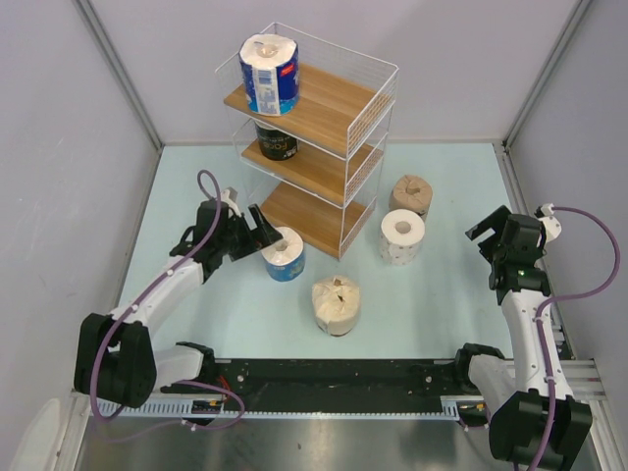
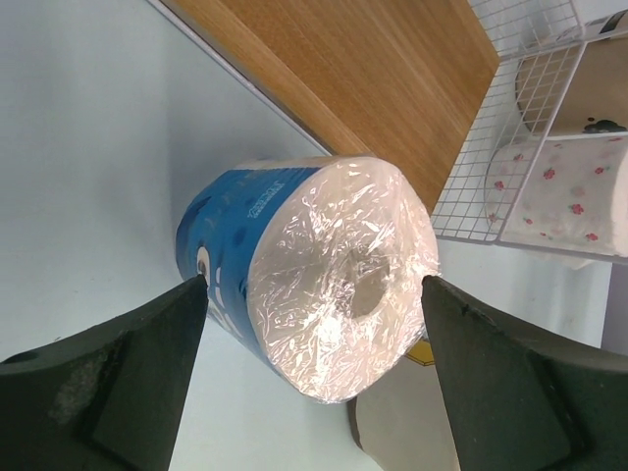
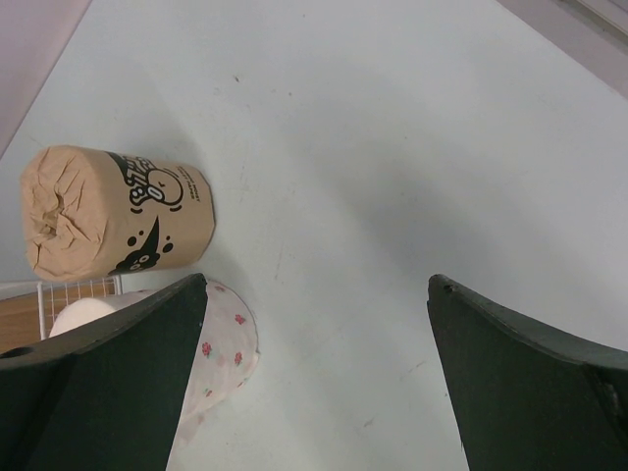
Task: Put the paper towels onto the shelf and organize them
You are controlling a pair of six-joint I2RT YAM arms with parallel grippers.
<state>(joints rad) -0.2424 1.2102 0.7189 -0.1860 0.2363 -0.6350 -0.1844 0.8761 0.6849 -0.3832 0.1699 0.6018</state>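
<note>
A blue-wrapped paper towel roll (image 1: 285,255) stands on the table by the shelf's (image 1: 334,103) bottom board. My left gripper (image 1: 272,238) is open just short of this blue roll (image 2: 324,275). Another blue roll (image 1: 270,74) stands on the top tier, and a dark roll (image 1: 277,139) on the middle tier. On the table stand a tan-brown roll (image 1: 409,194), a white dotted roll (image 1: 402,236) and a cream roll (image 1: 336,304). My right gripper (image 1: 488,243) hangs open and empty right of the dotted roll (image 3: 221,343) and the tan roll (image 3: 118,211).
The shelf's white wire side (image 2: 491,147) and brown bottom board (image 2: 363,88) stand just behind the blue roll. Grey walls enclose the pale table (image 1: 442,314) on three sides. The arm bases sit on a black rail (image 1: 334,378) at the near edge.
</note>
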